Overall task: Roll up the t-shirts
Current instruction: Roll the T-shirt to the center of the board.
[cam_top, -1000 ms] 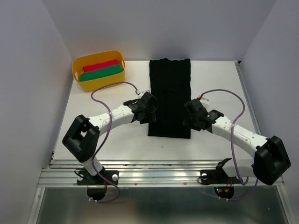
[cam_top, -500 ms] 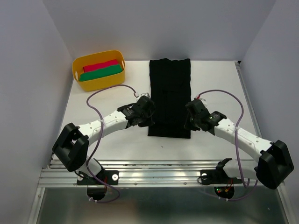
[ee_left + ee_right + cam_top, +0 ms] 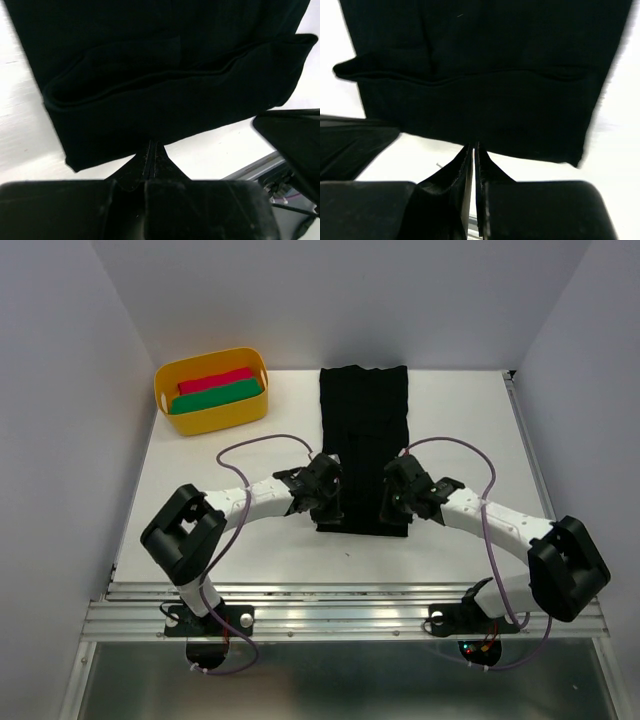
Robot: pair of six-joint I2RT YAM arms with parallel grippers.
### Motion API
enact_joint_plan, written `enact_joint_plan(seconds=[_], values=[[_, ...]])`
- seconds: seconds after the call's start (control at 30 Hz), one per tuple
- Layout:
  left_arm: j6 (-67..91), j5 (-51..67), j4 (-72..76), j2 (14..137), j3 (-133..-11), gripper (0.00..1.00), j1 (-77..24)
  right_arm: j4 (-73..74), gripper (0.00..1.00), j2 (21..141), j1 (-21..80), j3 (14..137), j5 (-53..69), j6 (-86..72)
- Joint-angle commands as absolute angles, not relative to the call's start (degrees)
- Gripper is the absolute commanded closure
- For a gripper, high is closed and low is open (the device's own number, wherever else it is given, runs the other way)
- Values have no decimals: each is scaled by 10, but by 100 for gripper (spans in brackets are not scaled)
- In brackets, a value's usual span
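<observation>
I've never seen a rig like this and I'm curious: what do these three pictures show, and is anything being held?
These are two robot arms, each ending in a two-finger gripper, bolted at the near edge of a white table. The overhead picture looks down from behind them: left arm on the left, right arm on the right. The other two come from cameras on the wrists, so each shows its own dark fingers at the bottom. On the table lies a black t-shirt folded into a long strip, and at the far left a yellow tub holding a red cloth and a green cloth. The left gripper and the right gripper are both closed right at the shirt's near edge; whether cloth is actually pinched is hard to tell.
</observation>
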State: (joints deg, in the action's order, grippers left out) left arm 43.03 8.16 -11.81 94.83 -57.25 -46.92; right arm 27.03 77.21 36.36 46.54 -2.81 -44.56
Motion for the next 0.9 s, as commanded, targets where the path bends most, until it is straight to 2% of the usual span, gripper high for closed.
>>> enact_joint_plan(seconds=[0.0,0.13,0.33,0.5,0.67,0.87], values=[[424,126,-82,958,-580,100,-473,206,89,798,385,477,48,-435],[426,92,-91,969,-573,100,-473,196,89,831,385,466,39,-436],[411,35,-124,974,-574,100,-472,239,89,889,385,471,-71,-398],[401,6,-147,976,-579,100,-473,258,90,868,385,481,-74,-394],[395,10,-144,940,-591,100,-478,259,90,829,385,490,-39,-405],[408,75,-91,929,-580,100,-483,257,90,832,385,502,-66,-425]])
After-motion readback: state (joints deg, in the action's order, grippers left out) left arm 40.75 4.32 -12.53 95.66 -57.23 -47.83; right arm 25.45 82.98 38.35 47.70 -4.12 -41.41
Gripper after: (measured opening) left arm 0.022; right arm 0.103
